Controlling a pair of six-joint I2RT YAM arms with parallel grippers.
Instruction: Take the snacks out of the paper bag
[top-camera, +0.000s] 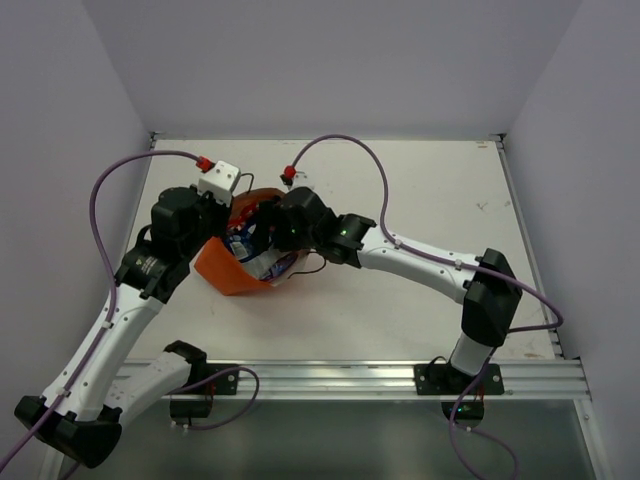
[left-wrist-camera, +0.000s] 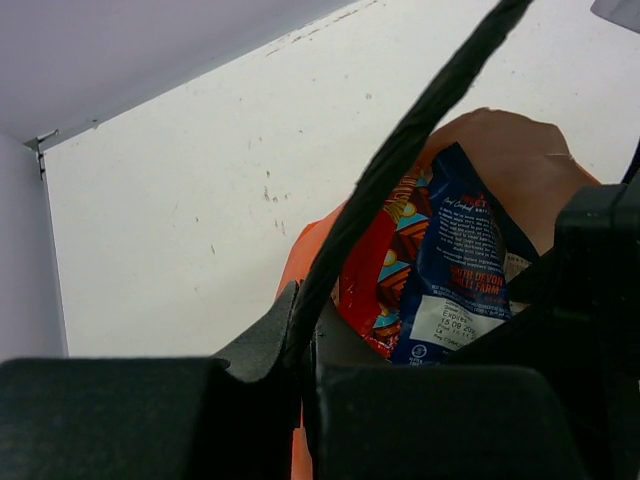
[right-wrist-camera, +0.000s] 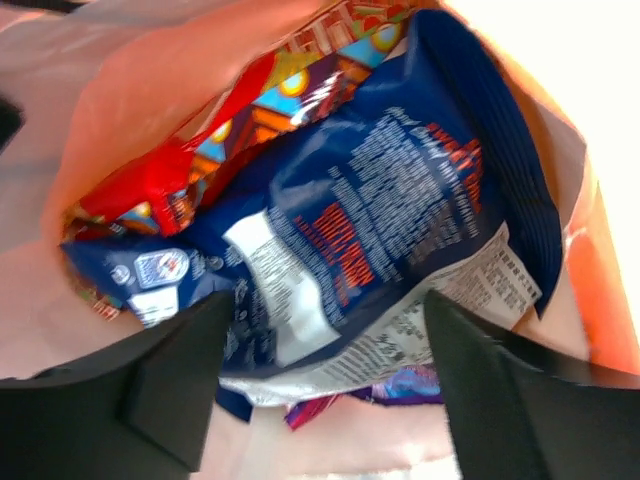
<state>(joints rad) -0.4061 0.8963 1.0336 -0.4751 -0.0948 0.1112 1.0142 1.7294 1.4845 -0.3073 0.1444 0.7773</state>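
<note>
Right wrist camera looks straight into the paper bag (right-wrist-camera: 130, 90), where the right gripper (right-wrist-camera: 328, 300) stands spread, one finger on either side of the near long edge of a blue-white packet (right-wrist-camera: 390, 190). That packet lies dead ahead of the jaws, on top of the pile. Its long axis appears to run across in front of the fingers, from left to right. A red-orange packet (right-wrist-camera: 170, 175) sits behind it on the left, and a purple one (right-wrist-camera: 405, 385) peeks out beneath. From above, the bag sits tipped on the table (top-camera: 430, 190), left of centre, its mouth toward the right arm. The left gripper (left-wrist-camera: 305, 325) is clenched on the dark loop handle (left-wrist-camera: 420, 130), seemingly steadying the bag. The right arm looks best placed to pinch the blue-white packet.
</note>
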